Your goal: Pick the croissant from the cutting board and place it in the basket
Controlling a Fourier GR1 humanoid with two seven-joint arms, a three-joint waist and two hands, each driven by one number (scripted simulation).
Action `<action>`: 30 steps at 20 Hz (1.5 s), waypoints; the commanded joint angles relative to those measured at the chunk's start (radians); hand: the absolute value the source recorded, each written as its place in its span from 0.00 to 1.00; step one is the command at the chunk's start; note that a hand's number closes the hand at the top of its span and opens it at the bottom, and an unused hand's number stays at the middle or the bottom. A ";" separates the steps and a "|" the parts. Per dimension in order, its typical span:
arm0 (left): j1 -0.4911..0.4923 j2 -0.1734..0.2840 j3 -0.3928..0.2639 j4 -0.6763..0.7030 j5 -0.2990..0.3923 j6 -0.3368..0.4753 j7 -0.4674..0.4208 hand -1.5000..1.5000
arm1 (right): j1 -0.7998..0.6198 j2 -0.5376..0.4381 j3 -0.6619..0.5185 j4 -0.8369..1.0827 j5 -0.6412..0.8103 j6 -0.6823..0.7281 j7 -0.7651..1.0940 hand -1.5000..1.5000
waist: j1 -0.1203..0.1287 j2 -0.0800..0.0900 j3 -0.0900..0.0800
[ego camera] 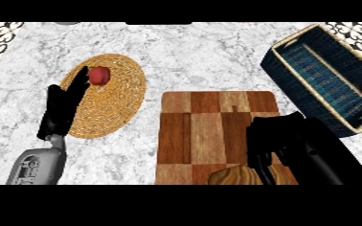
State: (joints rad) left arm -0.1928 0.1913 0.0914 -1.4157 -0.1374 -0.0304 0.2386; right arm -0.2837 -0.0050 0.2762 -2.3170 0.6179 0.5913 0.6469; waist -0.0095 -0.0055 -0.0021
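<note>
A brown croissant (233, 176) lies at the near edge of the wooden cutting board (205, 124), partly cut off by the lower edge of the view. My right hand (279, 139) hovers over the board's near right part, fingers curled downward around the croissant's right end. The dark blue woven basket (297, 84) stands tilted at the right, its inside bare. My left hand (62, 107) rests open at the left, fingers up, over the rim of a straw mat.
A round woven straw mat (117, 100) lies left of the board with a small red fruit (99, 75) on its far part. White marble counter (198, 57) stretches between mat, board and basket.
</note>
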 commanded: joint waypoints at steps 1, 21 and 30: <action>-0.034 0.000 -0.006 -0.023 -0.001 0.000 0.046 0.50 | -0.202 0.005 -0.111 -0.088 -0.155 0.009 0.221 1.00 | 0.010 -0.001 0.000; -0.025 -0.018 -0.008 0.025 -0.023 0.022 -0.009 0.50 | -0.829 -0.545 -0.457 0.497 -0.285 0.212 0.305 1.00 | -0.002 0.008 -0.001; -0.050 -0.036 -0.016 -0.017 -0.017 0.028 0.047 0.50 | -0.700 -0.759 -0.503 0.752 -0.139 0.168 -0.066 1.00 | 0.016 0.010 0.003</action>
State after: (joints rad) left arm -0.2213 0.1812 0.0867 -1.4181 -0.1400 -0.0330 0.2515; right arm -1.0513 -0.6946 -0.2172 -1.6331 0.4104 0.7927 0.7035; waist 0.0063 0.0038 -0.0006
